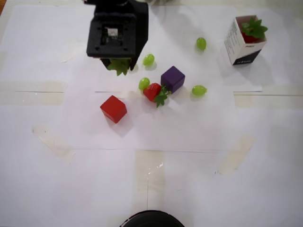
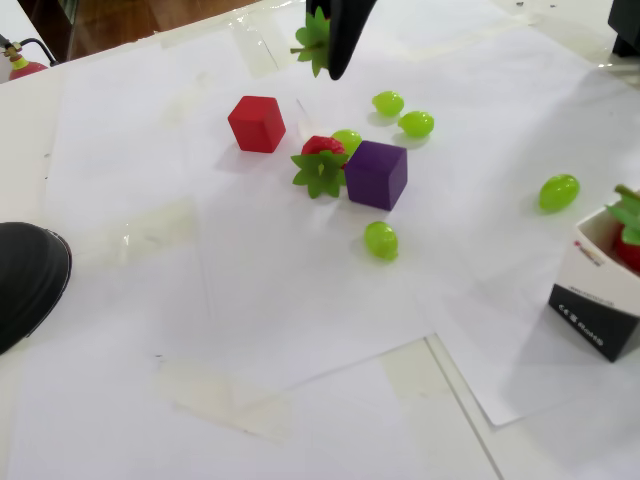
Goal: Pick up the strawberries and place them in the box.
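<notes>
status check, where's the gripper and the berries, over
Gripper shut on held strawberry, raised off table. One strawberry left beside purple cube; one in box. Path looks clear.

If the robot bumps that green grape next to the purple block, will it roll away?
Probably. The grape looks smooth and rounded, lying loose on flat paper. Its oval shape might make it wobble rather than roll straight.

In the overhead view, my black two-finger claw point(image 1: 119, 64) holds one red toy strawberry point(image 1: 119, 66) above the table; another strawberry point(image 1: 153, 91) lies left of the purple cube point(image 1: 173, 78), a third strawberry point(image 1: 251, 31) inside the white cardboard box point(image 1: 235, 43) at far right.
</notes>
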`<move>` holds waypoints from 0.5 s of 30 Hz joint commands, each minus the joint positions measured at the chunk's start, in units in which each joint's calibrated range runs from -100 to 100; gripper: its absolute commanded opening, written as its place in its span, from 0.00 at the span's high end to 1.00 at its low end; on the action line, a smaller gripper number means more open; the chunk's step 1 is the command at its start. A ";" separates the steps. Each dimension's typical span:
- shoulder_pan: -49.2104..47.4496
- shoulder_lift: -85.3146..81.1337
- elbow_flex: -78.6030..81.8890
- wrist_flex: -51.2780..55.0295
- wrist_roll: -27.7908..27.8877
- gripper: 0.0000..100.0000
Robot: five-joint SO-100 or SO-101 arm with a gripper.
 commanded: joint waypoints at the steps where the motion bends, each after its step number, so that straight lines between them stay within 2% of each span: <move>1: -1.52 -4.75 -15.96 13.25 0.78 0.89; 4: -3.65 -6.55 -23.32 21.34 0.54 0.89; 8: -7.04 -8.36 -27.32 26.65 -0.10 0.89; 15: -18.51 -9.13 -31.69 32.94 -1.17 0.89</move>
